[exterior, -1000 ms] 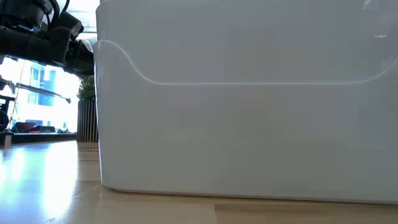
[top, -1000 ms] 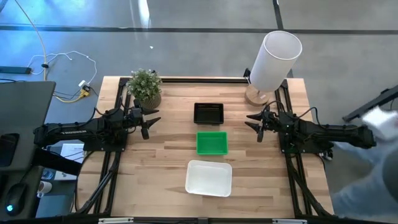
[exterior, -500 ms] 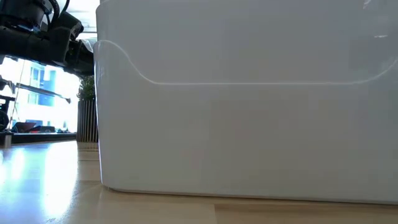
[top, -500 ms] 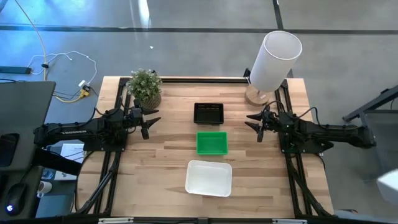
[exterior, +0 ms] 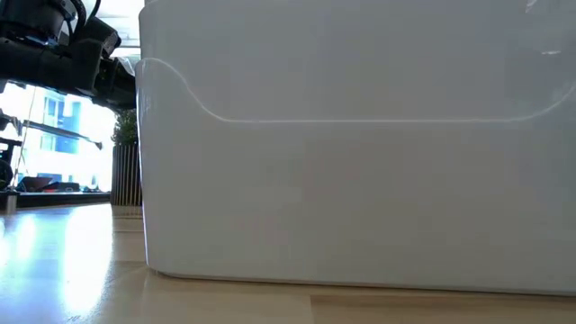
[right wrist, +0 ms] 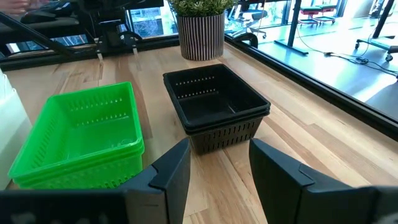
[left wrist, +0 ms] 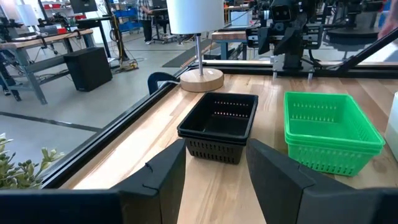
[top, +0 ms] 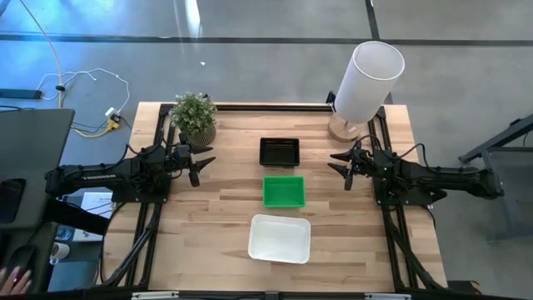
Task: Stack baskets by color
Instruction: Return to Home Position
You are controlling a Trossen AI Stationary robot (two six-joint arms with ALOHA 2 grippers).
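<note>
Jaws parted and empty on both left gripper (top: 200, 164) and right gripper (top: 342, 167).
Stack of bright green perforated plastic baskets (top: 284, 191): mid-table, nested flush.
Stack of black perforated plastic baskets (top: 279, 152): just beyond the green stack, narrow gap.
Stack of smooth white plastic baskets (top: 280, 237): near side of the green stack, apart, slightly skewed.
Grippers: flanking the green stack, well apart, bare wooden table (top: 225, 208) between.
Small potted plant (top: 195, 117), tall white cylinder (top: 366, 79): far corners.
</note>
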